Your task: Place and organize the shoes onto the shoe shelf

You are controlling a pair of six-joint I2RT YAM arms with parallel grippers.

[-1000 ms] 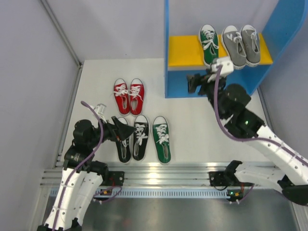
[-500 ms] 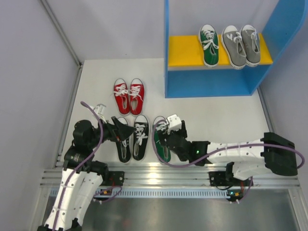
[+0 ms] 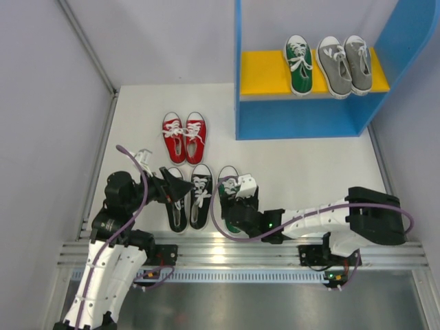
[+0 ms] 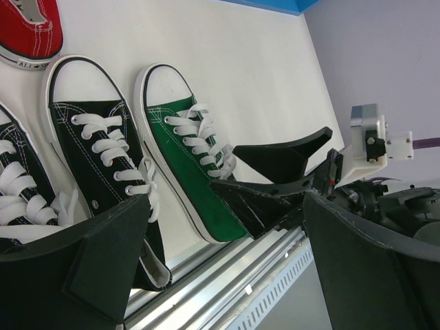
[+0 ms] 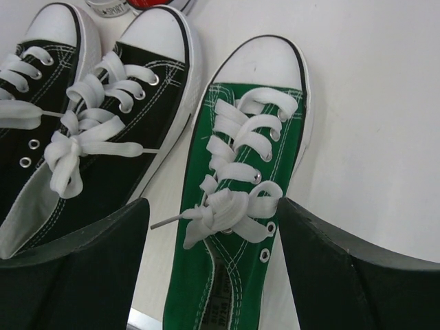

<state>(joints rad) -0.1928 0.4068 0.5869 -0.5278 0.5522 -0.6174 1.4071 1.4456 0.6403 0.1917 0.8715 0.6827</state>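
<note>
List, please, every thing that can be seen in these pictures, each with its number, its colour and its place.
shoe shelf: one, blue walls, far right part of the table
yellow board: one, yellow, inside the shelf
grey shoes: two, grey, on the board, right side
green shoe on the shelf: one, green, left of the grey pair
red shoes: two, red, on the table, left of the shelf
black shoes: two, black, near the arms' bases
green shoe on the table: one, green, right of the black pair
table: one, white
left gripper: one, black, open, at the black pair's left side
right gripper: one, black, open, straddling the green shoe on the table
</note>
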